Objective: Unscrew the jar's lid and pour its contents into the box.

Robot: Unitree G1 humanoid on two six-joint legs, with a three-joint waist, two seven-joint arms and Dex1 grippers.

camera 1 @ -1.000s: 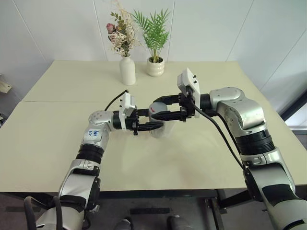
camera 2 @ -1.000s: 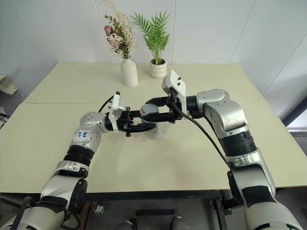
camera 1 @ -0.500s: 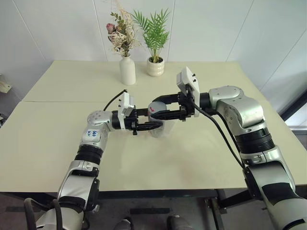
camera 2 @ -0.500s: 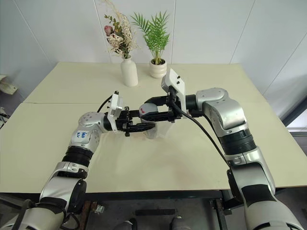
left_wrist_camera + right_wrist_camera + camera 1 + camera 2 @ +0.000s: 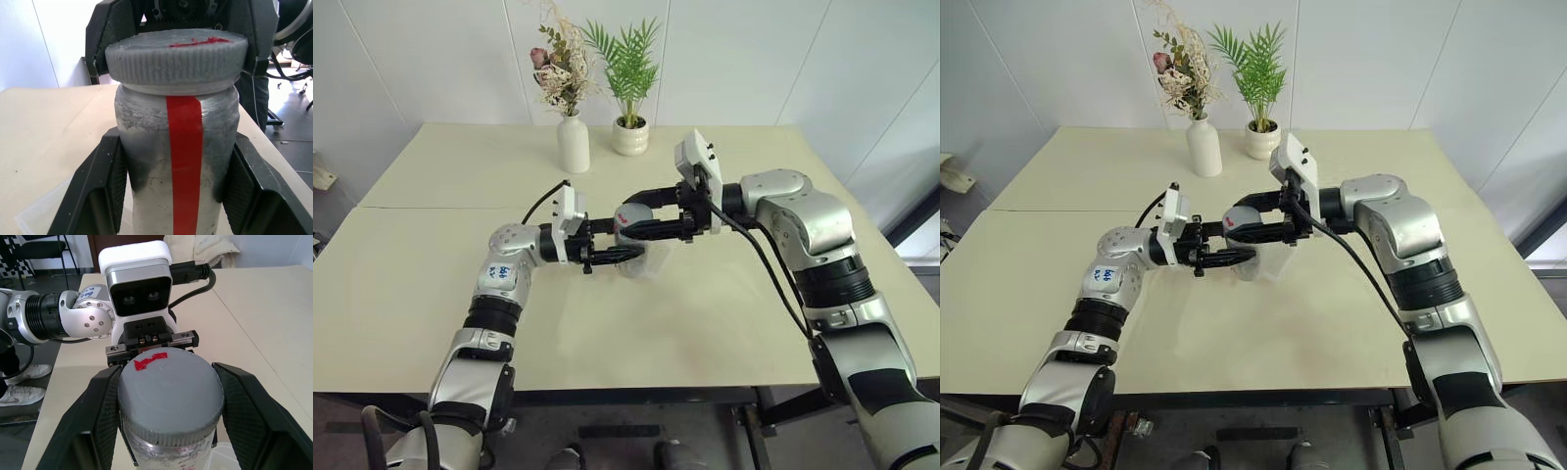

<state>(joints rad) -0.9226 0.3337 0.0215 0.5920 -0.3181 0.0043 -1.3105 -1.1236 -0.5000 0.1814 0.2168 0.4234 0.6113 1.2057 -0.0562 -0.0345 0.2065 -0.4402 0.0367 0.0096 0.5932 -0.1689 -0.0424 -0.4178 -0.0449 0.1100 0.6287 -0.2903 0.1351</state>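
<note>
jar [image 5: 183,147] bottom cut off by left wrist view's lower edge, so can't tell how far red stripe runs; jar walls frosted, contents can't be made out anywhere; box [image 5: 651,262] mostly hidden behind jar and both tools in head views, just clear edge peeking out; one corner of it pokes in beside left tool [image 5: 176,196], rest cut off; lid [image 5: 168,399] covers jar mouth; left tool's fingers mostly hidden behind lid in right wrist view
</note>
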